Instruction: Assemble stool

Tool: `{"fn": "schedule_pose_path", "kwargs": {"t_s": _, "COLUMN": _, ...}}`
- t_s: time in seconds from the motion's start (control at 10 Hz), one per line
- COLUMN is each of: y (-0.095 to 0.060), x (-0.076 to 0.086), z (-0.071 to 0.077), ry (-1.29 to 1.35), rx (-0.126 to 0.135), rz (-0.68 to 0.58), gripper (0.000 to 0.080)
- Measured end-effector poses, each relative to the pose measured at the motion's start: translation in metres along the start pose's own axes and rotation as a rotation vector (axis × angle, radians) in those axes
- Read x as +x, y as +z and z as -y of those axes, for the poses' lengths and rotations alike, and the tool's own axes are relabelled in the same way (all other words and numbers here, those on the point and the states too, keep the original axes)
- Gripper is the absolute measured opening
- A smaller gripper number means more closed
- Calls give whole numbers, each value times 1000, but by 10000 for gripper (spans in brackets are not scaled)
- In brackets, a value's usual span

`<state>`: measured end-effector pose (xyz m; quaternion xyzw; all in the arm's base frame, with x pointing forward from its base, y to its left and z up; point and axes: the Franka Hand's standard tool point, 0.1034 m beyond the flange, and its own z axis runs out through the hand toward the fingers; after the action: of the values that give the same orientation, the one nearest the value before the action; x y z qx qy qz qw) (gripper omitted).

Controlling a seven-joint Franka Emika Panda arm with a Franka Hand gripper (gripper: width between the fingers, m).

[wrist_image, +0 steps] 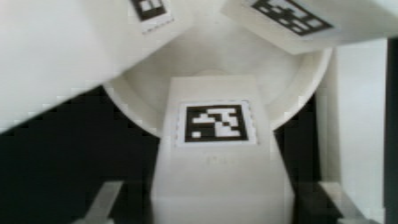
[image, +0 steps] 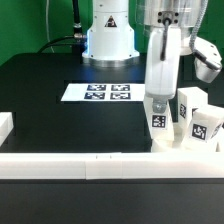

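The gripper (image: 160,98) is seen closed around an upright white leg (image: 159,112) at the right of the exterior view, held above the round seat (image: 172,140). In the wrist view, the fingers (wrist_image: 111,200) flank this leg (wrist_image: 217,150), on which a black-and-white square tag is printed; no readable writing is carried. Two more tagged legs (image: 203,125) stand toward the exterior view's right edge. The marker board (image: 98,93) lies at centre.

black table (image: 40,100), green backdrop (image: 30,25)
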<state>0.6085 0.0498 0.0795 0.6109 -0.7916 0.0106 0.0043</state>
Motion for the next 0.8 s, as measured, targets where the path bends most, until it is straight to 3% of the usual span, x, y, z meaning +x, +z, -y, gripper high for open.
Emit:
{"fn": "schedule_pose_path", "kwargs": {"t_s": 0.3, "y": 1, "x": 0, "z": -6, "ry": 173, "rx": -11, "rz": 7, "gripper": 337}}
{"fn": "schedule_pose_path", "kwargs": {"t_s": 0.5, "y": 0, "x": -1, "z": -11, "ry": 264, "rx": 21, "rz": 32, "gripper": 337}}
{"fn": "schedule_pose_path", "kwargs": {"t_s": 0.8, "y": 0, "x": -1, "z": -13, "ry": 267, "rx": 30, "rz": 27, "gripper": 351}}
